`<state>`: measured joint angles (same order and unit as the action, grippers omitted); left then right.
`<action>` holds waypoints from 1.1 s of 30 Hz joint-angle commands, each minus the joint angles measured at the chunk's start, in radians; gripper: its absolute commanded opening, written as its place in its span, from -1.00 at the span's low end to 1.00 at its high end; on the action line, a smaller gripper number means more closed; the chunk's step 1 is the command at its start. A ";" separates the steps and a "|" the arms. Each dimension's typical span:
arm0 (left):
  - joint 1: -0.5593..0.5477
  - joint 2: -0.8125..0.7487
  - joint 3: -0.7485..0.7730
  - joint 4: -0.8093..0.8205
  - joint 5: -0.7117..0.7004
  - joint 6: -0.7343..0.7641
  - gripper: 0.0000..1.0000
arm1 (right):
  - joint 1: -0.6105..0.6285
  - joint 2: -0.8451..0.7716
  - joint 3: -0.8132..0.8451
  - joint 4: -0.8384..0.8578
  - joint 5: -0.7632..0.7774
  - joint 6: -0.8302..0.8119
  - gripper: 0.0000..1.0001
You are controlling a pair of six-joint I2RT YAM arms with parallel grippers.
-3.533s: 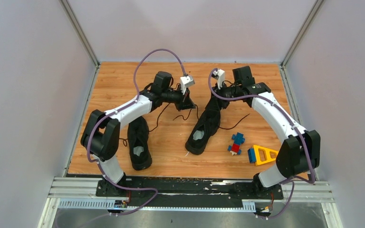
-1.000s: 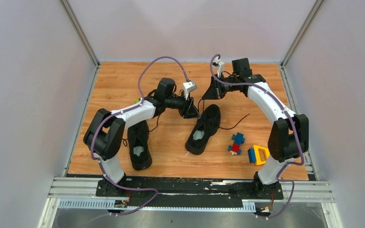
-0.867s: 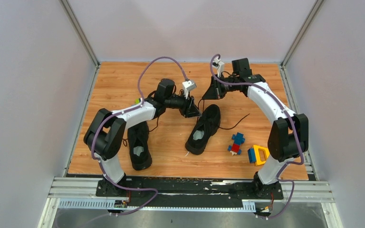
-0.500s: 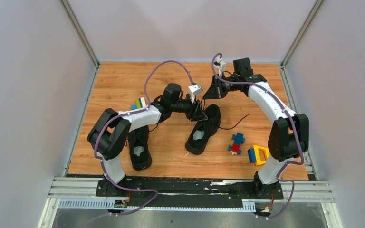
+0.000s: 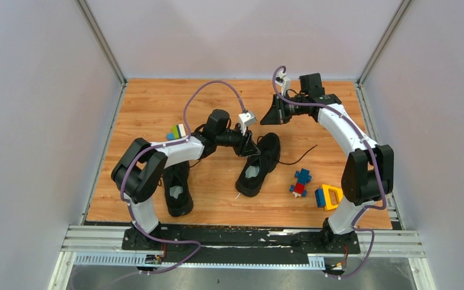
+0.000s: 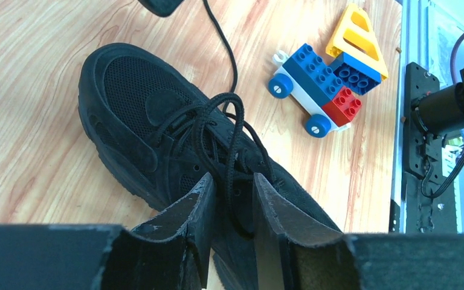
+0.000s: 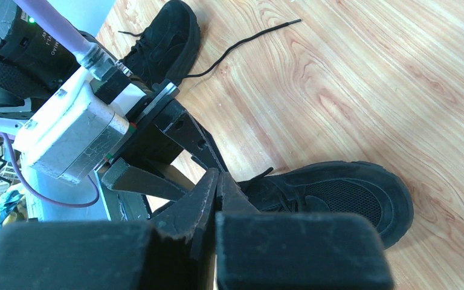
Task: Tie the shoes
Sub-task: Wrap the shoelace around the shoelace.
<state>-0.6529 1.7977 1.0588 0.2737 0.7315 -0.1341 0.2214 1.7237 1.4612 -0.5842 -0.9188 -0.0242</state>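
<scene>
1. Wooden tabletop (image 5: 151, 103) between pale walls carries everything.
2. Centre shoe (image 5: 258, 164) lies mid-tabletop with its toe pointing away from my bases. Second shoe (image 5: 177, 184) lies to its left, its toe under my left arm.
3. My left end effector (image 6: 231, 181) is slightly spread, its fingers straddling a lace loop (image 6: 232, 139) on the centre shoe.
4. My right end effector (image 7: 217, 176) is pressed together beyond that toe; whether it has caught any lace I cannot tell.
5. Toy blocks (image 5: 301, 182) sit to the right of the centre shoe.
</scene>
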 commanded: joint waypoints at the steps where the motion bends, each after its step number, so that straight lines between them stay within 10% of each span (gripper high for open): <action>1: 0.005 0.013 0.003 0.039 0.022 0.040 -0.30 | -0.005 -0.038 -0.003 0.036 -0.023 0.007 -1.00; 7: 0.006 0.017 0.005 0.066 0.034 0.011 -0.49 | -0.008 -0.047 -0.030 0.035 0.007 -0.017 -0.96; 11: 0.007 0.018 0.005 0.077 0.035 -0.005 -0.53 | -0.005 -0.050 -0.083 0.026 0.025 -0.060 -0.51; 18: 0.007 0.024 0.017 0.087 0.042 -0.024 -0.57 | 0.002 -0.047 -0.110 -0.024 0.029 -0.119 -0.29; 28: 0.007 0.029 0.022 0.084 0.035 -0.029 -0.58 | 0.003 -0.074 -0.132 -0.064 0.004 -0.140 -0.39; 33: 0.007 0.031 0.026 0.082 0.033 -0.030 -0.58 | 0.003 -0.064 -0.118 -0.067 -0.005 -0.142 -0.75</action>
<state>-0.6510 1.8217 1.0588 0.3264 0.7582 -0.1558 0.2203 1.6962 1.3327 -0.6518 -0.8883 -0.1463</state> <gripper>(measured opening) 0.211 0.170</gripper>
